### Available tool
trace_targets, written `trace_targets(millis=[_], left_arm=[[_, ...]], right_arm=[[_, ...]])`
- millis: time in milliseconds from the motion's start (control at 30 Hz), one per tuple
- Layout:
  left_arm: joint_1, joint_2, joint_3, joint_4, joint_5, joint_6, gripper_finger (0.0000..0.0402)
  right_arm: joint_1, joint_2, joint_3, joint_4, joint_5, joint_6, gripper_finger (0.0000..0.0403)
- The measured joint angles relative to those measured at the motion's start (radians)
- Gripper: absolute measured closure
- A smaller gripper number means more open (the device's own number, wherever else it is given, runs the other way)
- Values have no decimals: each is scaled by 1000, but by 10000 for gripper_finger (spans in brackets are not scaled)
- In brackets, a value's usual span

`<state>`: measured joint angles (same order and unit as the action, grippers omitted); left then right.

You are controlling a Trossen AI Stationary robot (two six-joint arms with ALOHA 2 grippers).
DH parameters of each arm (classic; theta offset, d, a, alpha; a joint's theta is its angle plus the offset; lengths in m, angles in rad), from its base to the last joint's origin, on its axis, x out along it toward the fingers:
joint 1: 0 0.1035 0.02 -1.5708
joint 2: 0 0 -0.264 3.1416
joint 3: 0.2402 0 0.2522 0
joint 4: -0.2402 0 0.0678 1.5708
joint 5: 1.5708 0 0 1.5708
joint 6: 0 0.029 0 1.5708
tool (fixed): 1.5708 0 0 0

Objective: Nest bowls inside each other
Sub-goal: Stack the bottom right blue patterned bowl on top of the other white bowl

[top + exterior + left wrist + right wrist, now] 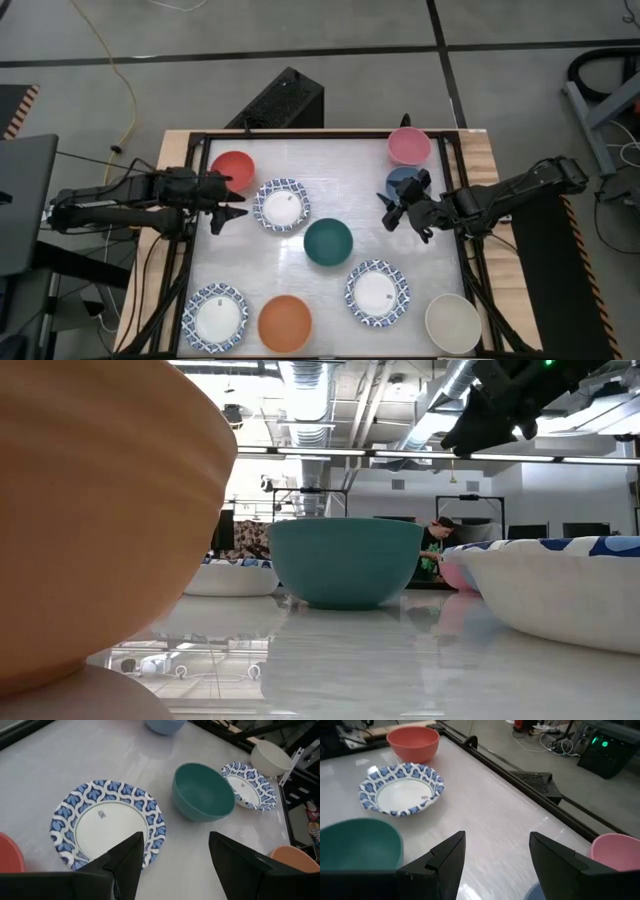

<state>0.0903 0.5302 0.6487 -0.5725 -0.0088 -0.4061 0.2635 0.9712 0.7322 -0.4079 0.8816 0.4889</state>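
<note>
Over the table we are hovering both hands partly open and empty: left hand beside the red bowl, right hand at the blue bowl.

Both arms are dark, near-black, built of chunky jointed segments with rounded housings at the joints. The left arm trails thin black cables along its length, and the right arm looks the same in build and finish. Each ends in a gripper with two flat, matte black fingers that taper to angular tips: the left gripper and the right gripper match in shape.
</note>
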Motion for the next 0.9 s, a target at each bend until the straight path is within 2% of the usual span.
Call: trace_targets(millis=[167,467,600,800,900], left_arm=[[-20,-40,0,-4,-47,57,187],[-20,-139,0,6,-69,80,187],[-20,-167,-1,12,-107,99,187],[-20,-218,-172,273,-87,110,187],[-20,-238,-254,339,-74,93,187]], right_arm=[[-15,-2,0,43,1,-8,163],[-59,-2,0,166,-20,-155,163],[-86,-2,0,177,-46,-166,163],[-112,-2,0,179,-50,-169,163],[-116,-2,0,188,-51,-184,163]])
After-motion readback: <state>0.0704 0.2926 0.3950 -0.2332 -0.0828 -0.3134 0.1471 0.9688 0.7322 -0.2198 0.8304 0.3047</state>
